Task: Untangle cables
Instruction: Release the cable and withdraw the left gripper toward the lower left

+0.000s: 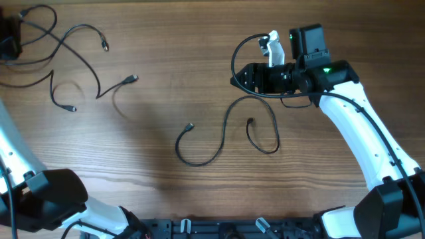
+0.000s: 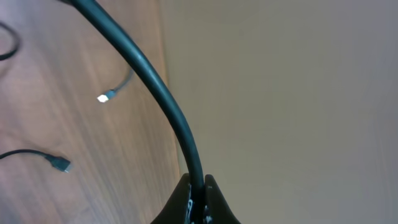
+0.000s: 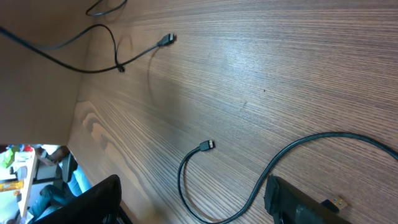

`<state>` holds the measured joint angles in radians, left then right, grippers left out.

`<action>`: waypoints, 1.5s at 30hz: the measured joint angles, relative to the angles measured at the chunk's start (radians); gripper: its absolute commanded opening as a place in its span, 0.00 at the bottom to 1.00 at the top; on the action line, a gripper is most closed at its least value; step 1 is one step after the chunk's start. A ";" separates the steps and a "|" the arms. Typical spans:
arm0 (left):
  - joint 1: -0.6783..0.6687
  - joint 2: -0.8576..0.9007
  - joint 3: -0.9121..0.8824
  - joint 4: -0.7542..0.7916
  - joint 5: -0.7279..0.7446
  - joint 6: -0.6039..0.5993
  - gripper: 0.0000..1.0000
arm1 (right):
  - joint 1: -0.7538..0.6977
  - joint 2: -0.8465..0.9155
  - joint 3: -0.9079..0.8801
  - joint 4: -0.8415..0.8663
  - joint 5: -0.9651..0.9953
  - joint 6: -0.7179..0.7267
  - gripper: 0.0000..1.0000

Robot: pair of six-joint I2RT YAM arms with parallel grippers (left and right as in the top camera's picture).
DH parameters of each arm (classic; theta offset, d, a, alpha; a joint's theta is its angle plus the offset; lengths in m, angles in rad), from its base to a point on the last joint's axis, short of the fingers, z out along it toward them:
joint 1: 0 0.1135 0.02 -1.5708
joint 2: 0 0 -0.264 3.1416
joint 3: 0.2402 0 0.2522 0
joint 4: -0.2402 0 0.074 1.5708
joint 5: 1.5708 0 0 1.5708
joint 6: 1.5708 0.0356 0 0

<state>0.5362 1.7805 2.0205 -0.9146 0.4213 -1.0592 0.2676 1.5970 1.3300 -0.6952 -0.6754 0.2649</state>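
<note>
So here's where this one's at: on the desk (image 1: 166,60) the centre cable (image 1: 229,114) lies by itself right at the hub of the overhead view. It's a lazy S with both plugs free and nothing crossing it, so I'd call that one sorted. The rest of the cables (image 1: 61,41) are sprawled out toward 10 o'clock, and that's where the work is, since a couple of strands cross each other there on the way to the far corner. The left end effector (image 2: 199,194) sits out at that 10 o'clock corner, right by the desk edge. Its wrist view shows the fingers pinched fully together on a black cable (image 2: 168,106) that runs off toward 11 o'clock in that picture. The right end effector (image 3: 193,183) is up around 1 o'clock, pointing toward 9, fingers spread wide with nothing gripped. The centre cable's top bend runs just under it on the 6 o'clock side, and I can't tell from above whether they touch. My read is we're mid-task, on the step of getting the next strand out of the bunch. Next move, I reckon: with the right staying put, the left has to keep working at the bunch toward 10 o'clock. Main thing is grabbing just one strand, not both.
</note>
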 measured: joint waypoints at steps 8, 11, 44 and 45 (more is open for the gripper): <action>-0.164 -0.060 0.006 0.071 -0.065 0.059 0.04 | 0.000 0.000 0.000 0.001 0.000 0.000 0.75; -0.216 -0.102 0.031 0.121 -0.117 0.062 0.04 | 0.000 0.000 0.000 0.001 0.000 0.000 0.75; -0.163 -0.040 0.068 -0.209 -0.503 -0.322 0.04 | 0.000 0.000 0.000 0.002 0.023 0.019 0.74; -0.140 -0.018 0.068 -0.215 -0.504 -0.335 0.04 | 0.000 0.000 0.000 0.002 0.023 0.019 0.74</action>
<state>0.3958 1.7626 2.0880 -1.1297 -0.0822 -1.3937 0.2676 1.5970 1.3300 -0.6933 -0.6529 0.2844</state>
